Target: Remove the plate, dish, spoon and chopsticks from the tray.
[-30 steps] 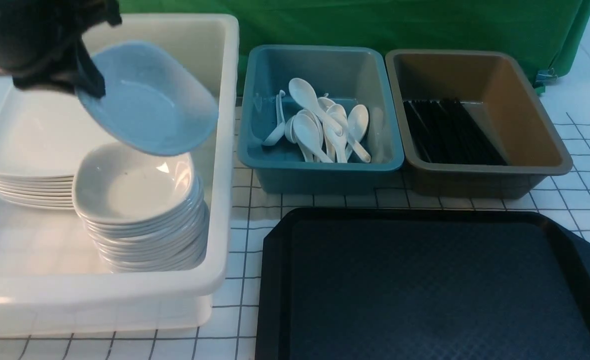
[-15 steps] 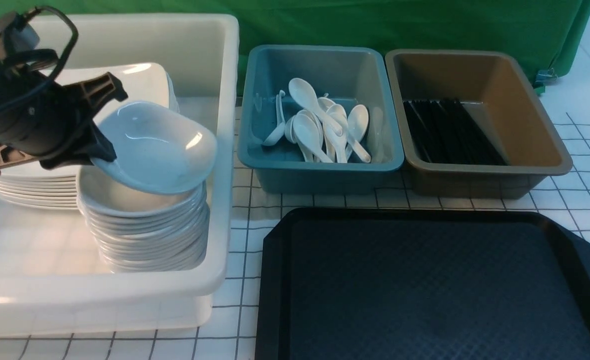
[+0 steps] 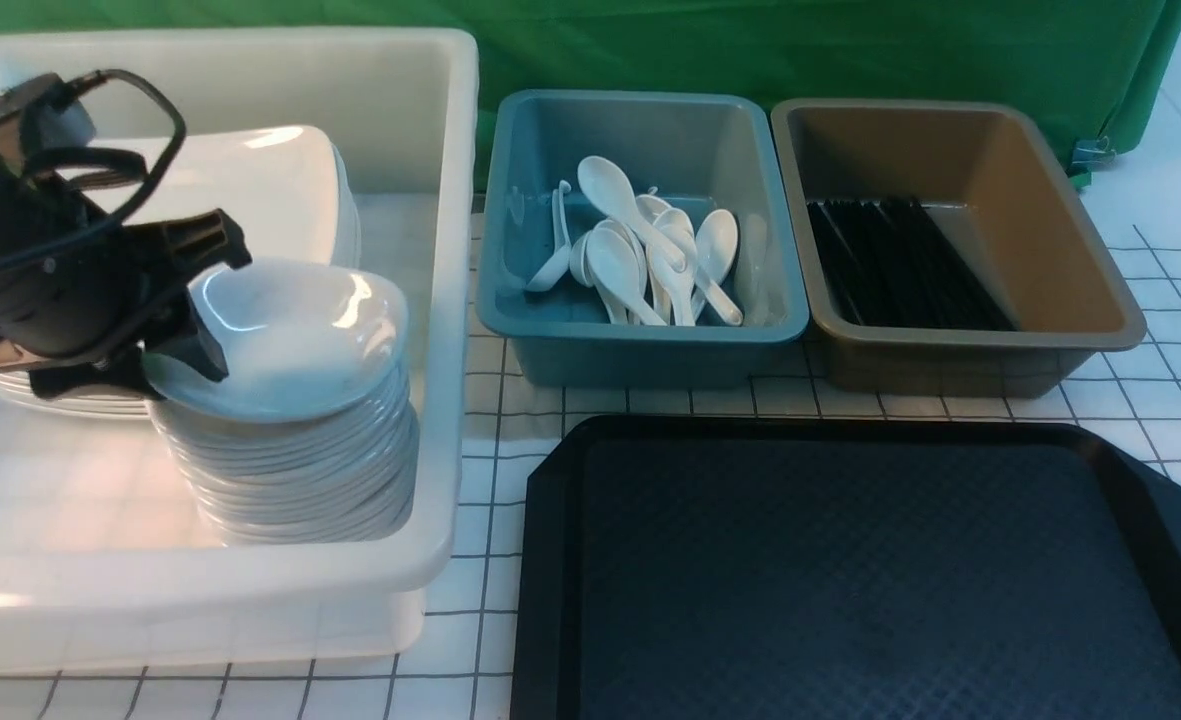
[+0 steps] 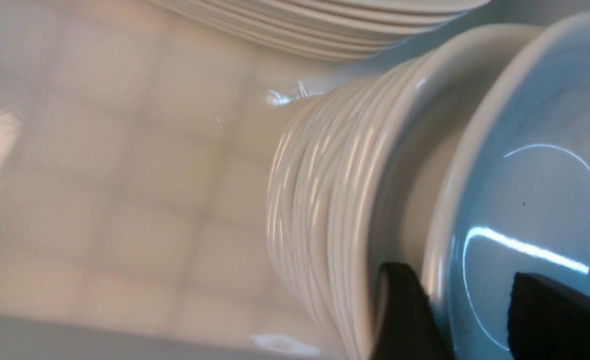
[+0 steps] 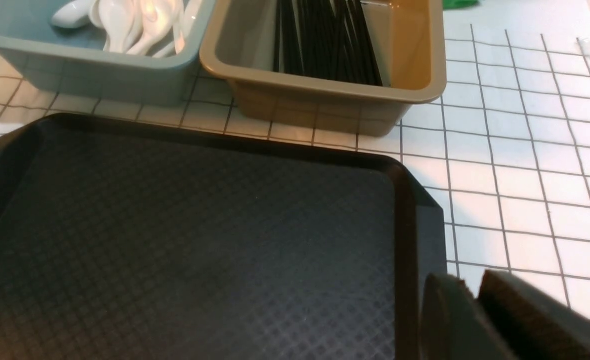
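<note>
A white dish [image 3: 290, 335] lies on top of a tall stack of like dishes in the white bin [image 3: 455, 300]. My left gripper [image 3: 212, 300] is open at the dish's left rim, one finger [image 4: 399, 310] outside the dish [image 4: 534, 175] and the other over its inside, neither pressing it. White square plates [image 3: 250, 190] are stacked behind. The black tray [image 3: 850, 430] lies at the front right with nothing on the part I see. Spoons [image 3: 650, 260] lie in the teal bin, chopsticks [image 3: 900, 265] in the brown bin. My right gripper [image 5: 474, 287] hangs partly open and empty over the tray's right rim [image 5: 404, 225].
The teal bin [image 3: 510, 200] and the brown bin [image 3: 1070, 220] stand side by side behind the tray. The white bin fills the left side. A green cloth hangs at the back. The table has a white grid surface [image 3: 1180, 400].
My left gripper lowered the dish from above the bin onto the stack and then opened its jaws. The dish now lies tilted on the stack. Nothing else moved.
</note>
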`<act>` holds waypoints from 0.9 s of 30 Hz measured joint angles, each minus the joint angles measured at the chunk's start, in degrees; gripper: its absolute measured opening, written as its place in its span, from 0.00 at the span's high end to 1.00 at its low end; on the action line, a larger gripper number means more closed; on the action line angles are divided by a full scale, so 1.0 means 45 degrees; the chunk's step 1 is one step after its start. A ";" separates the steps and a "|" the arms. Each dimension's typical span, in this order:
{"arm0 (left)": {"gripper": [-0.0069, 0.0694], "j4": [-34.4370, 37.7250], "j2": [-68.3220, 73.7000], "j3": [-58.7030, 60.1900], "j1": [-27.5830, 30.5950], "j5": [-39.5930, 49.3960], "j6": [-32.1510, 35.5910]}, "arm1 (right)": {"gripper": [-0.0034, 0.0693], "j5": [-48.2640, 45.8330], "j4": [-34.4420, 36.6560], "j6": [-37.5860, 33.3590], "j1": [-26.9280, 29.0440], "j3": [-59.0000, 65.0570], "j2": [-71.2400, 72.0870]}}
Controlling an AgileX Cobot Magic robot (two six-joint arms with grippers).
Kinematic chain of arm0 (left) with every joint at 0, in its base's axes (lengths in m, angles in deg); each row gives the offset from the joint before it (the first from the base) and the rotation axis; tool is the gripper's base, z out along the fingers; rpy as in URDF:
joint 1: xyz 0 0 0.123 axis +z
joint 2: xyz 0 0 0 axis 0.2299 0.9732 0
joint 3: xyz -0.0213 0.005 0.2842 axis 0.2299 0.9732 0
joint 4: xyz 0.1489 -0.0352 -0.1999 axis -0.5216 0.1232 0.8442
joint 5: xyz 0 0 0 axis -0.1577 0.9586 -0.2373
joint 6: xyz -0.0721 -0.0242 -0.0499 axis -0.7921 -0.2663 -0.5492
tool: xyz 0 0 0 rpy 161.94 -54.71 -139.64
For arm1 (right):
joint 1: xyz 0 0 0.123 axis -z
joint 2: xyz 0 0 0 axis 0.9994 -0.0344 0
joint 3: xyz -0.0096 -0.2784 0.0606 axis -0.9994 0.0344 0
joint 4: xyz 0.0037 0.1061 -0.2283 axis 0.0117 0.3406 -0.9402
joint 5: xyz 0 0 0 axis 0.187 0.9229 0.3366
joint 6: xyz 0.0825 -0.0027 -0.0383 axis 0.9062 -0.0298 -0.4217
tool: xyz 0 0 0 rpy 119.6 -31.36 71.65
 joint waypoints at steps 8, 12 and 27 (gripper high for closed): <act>0.25 -0.0091 0.0000 -0.1106 0.0000 0.1643 0.1084 | 0.81 -0.0683 0.0000 0.0000 0.0000 0.0000 0.0000; 0.23 -0.0091 0.0000 -0.2253 0.0000 0.3001 0.2078 | 0.88 -0.1363 0.0005 -0.0399 0.0000 0.0000 0.0000; 0.86 0.0676 -0.0286 -0.2811 0.0000 0.3379 0.5768 | 0.96 0.9237 0.1557 -0.1366 0.0000 0.4898 0.0068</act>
